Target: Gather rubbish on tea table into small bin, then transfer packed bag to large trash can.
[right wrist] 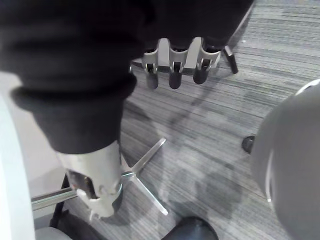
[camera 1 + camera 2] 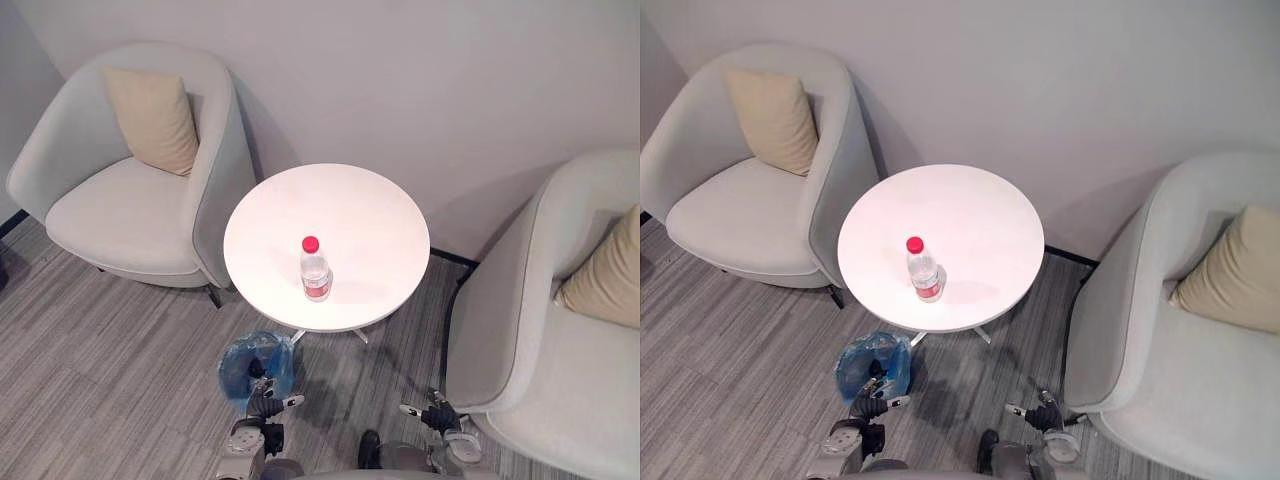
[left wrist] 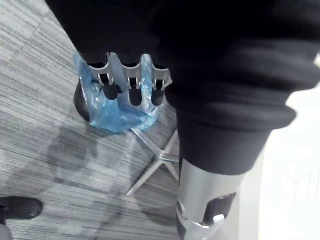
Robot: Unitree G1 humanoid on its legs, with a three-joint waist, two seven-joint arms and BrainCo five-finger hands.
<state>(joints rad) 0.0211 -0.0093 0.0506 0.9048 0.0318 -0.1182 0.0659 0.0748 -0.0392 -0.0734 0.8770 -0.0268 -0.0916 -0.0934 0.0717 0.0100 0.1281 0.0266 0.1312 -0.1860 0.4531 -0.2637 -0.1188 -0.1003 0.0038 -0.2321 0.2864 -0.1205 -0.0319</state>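
Left eye view, probable opening step of the gathering. Clear plastic bottle with red cap and red label (image 2: 315,268) upright on round white tea-table surface (image 2: 350,205), near its front edge; sole item of rubbish visible there. Small bin lined with blue plastic bag (image 2: 238,365) on grey striped floor (image 2: 100,380), just below that edge, toward the left. Left hand (image 2: 262,408) low beside the bin, fingers (image 3: 131,92) straight and empty. Right hand (image 2: 440,415) low near pale upholstered armchair (image 2: 520,330), fingers (image 1: 172,72) likewise loose, holding nothing. Recommended: raise the left hand, approach the bottle from the side at mid-body, close round it without tipping, then lower over the bin mouth before release.
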